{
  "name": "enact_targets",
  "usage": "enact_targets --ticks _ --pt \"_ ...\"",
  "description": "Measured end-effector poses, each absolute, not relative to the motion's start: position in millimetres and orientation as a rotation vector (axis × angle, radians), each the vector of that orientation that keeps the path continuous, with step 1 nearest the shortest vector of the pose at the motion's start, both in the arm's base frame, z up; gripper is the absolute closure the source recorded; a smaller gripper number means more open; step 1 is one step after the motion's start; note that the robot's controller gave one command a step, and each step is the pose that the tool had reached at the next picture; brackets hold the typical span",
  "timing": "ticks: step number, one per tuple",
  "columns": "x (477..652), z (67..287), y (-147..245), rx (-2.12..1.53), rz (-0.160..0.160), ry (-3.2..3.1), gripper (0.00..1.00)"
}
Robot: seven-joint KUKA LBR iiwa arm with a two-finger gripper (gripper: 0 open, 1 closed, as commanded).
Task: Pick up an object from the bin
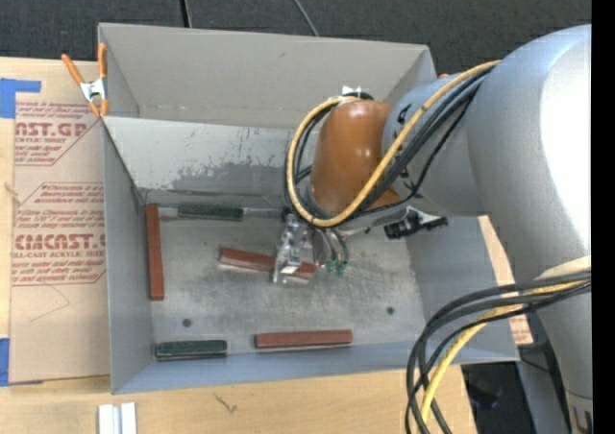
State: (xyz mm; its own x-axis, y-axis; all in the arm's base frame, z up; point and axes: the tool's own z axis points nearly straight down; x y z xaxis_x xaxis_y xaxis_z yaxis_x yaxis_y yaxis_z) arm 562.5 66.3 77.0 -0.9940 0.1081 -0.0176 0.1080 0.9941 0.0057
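Metal tool (291, 264) of a robot arm is pictured set down at the right end of a red-brown bar (245, 259), which lies slightly tilted near the middle of the grey bin (123, 269) floor. That end of the bar is partly covered by the tool, and the tool's upper part is hidden beneath the orange cover (351, 158) and looped cables (423, 101). Whether the tool is wide, narrow or closed on the bar cannot be told. A green fleck (338, 269) just right of the tool is too small to be identified.

Five bars are counted in all. Three are red-brown: the middle one, a left bar (154, 253) laid along the left wall and a front bar (303, 338) near the front wall. Two are dark green: a back green bar (209, 213) by the rear wall and a corner green bar (190, 350) at front left. These four are seen well apart from the tool.
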Motion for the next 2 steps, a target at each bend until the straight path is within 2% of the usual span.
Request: enact_targets --ticks 1,2 --pt "562.5 77 66 0.169 0.008 3.119 1.00" --pt "557.6 247 40 -0.029 0.000 3.142 1.00"
